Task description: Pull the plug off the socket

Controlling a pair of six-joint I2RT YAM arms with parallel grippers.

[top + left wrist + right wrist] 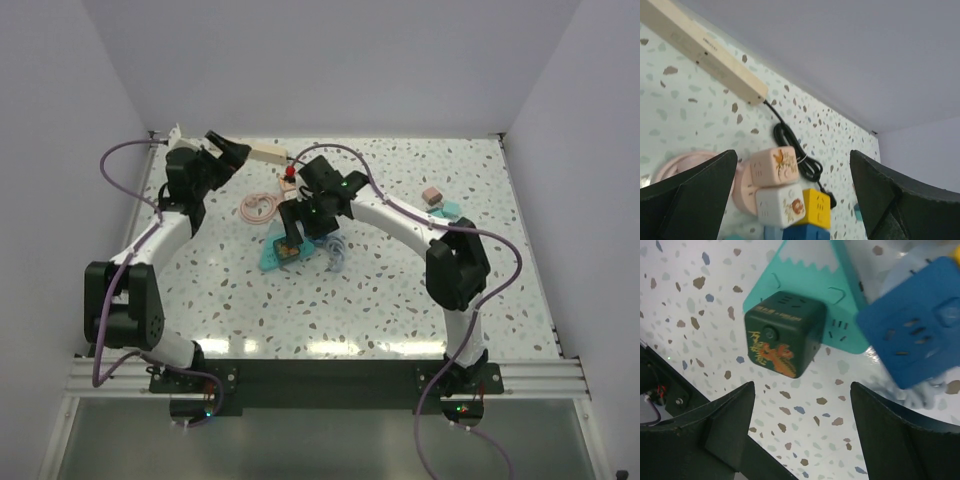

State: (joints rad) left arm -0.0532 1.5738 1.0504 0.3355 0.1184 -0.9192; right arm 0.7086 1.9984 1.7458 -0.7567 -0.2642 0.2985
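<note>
Both arms arched forward and inward, the left gripper (793, 167) and right gripper (802, 400) each gaping wide.

A robotics lab test cell is shown: a speckled, terrazzo-patterned counter (420, 300) is boxed in on three sides by plain pale panels (330, 60), and two black-and-white robot arms (160, 240) are bolted to an aluminium rail (540, 378) at its near edge. Purple cables (98, 340) are looped loosely from the arm bases, where small indicator lights (207, 410) are lit. A beige socket (268, 155) and coloured outlet cubes (775, 167) are laid loose on the counter.
</note>
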